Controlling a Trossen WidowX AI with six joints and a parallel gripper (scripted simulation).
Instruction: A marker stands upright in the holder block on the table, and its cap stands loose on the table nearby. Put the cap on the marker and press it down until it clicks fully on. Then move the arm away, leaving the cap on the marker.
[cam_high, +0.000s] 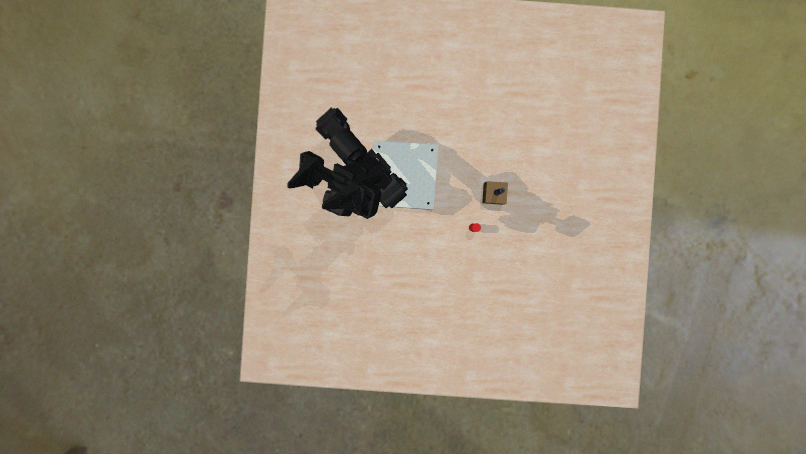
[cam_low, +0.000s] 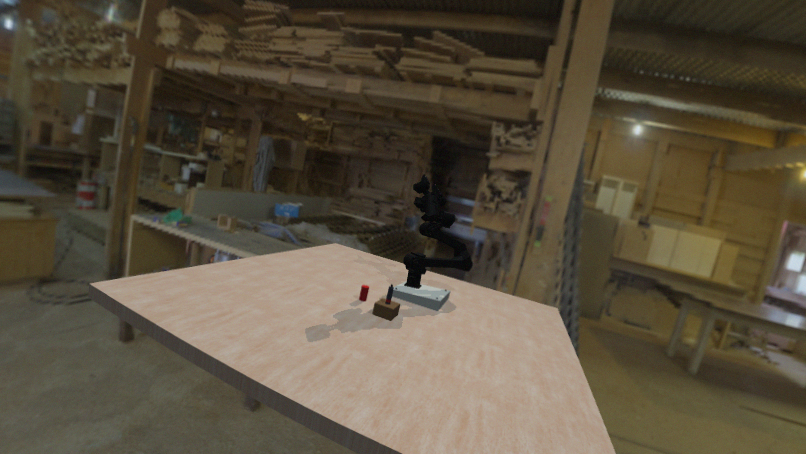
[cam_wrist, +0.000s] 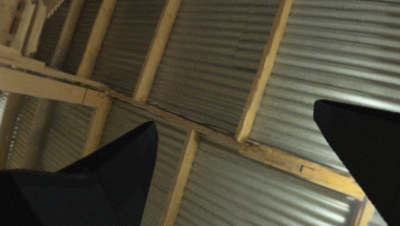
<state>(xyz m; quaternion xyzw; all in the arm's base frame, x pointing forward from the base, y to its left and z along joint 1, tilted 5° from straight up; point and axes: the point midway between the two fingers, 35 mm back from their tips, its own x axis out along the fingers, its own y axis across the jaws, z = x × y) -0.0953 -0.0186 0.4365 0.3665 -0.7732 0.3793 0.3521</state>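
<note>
The brown holder block (cam_high: 490, 198) (cam_low: 385, 309) sits on the table (cam_high: 451, 315) (cam_low: 479, 360). The dark marker (cam_high: 499, 191) (cam_low: 389, 294) stands upright in it, its tip uncovered. The red cap (cam_high: 474, 227) (cam_low: 364, 292) stands upright on the table beside the block, apart from it. My gripper (cam_wrist: 234, 119) is open, with nothing visible between its two black fingers. It is raised high above the table on the base side, well away from cap and marker, and the wrist view shows only the roof behind the fingers.
The pale base plate (cam_high: 414, 169) (cam_low: 420, 296) of the arm lies near the holder block. The black arm is folded up above the base. Its shadows fall across the table around the block and cap. A workshop with shelves and benches surrounds the table.
</note>
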